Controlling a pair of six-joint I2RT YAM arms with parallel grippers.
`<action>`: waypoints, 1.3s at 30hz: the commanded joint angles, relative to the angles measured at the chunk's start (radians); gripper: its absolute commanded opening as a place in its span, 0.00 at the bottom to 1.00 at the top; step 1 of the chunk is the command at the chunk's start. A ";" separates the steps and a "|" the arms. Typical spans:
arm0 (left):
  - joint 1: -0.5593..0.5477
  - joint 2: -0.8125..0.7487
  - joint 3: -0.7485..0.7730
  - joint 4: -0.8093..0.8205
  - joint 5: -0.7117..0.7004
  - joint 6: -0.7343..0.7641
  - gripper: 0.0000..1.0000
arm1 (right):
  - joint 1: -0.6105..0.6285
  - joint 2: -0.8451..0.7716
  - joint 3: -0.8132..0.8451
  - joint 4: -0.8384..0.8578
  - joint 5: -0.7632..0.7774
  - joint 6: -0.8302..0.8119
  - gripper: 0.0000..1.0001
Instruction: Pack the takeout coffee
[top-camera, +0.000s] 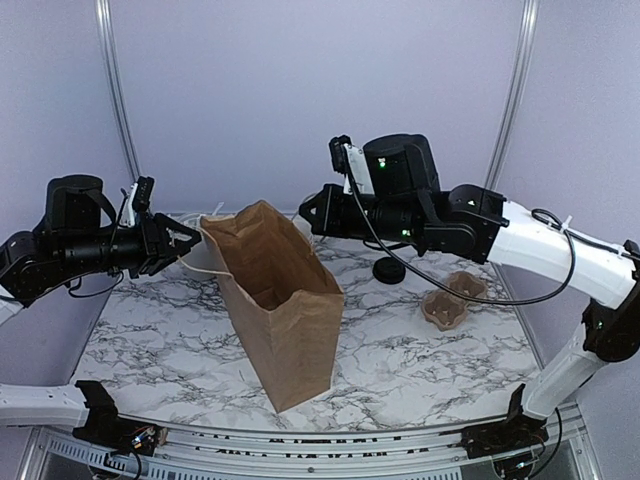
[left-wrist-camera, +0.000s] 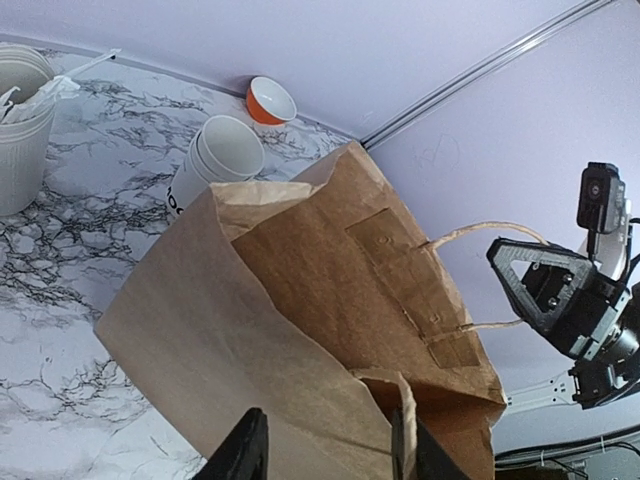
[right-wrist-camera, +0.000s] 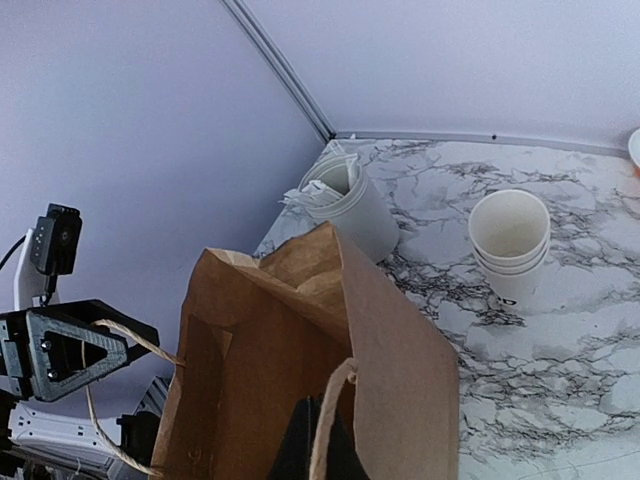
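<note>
A stack of white paper cups (left-wrist-camera: 215, 160) with dark lettering stands on the marble behind the bag; it also shows in the right wrist view (right-wrist-camera: 510, 240) and is hidden in the top view. A black lid (top-camera: 388, 270) lies to the right of the bag. An open brown paper bag (top-camera: 285, 300) stands mid-table. My left gripper (top-camera: 178, 242) is at the bag's left rim, jaws apart (left-wrist-camera: 328, 425), with the twine handle against one finger. My right gripper (top-camera: 308, 215) is at the right rim, shut on the other twine handle (right-wrist-camera: 322, 420), which is bowed.
A grey-white canister of utensils (left-wrist-camera: 20, 120) stands at the back, to the left of the cups in the left wrist view. A small orange-and-white bowl (left-wrist-camera: 270, 100) sits by the back wall. Brown pulp cup carriers (top-camera: 450, 300) lie at the right of the table.
</note>
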 joint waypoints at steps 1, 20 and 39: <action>-0.039 0.053 0.049 -0.053 0.001 0.013 0.44 | 0.004 -0.055 -0.008 0.028 -0.021 -0.030 0.00; -0.142 0.209 0.346 -0.274 -0.058 0.108 0.29 | -0.011 -0.096 -0.028 0.043 0.001 -0.149 0.34; -0.150 0.282 0.385 -0.196 0.010 0.138 0.18 | 0.009 -0.095 0.017 0.015 -0.017 -0.213 0.52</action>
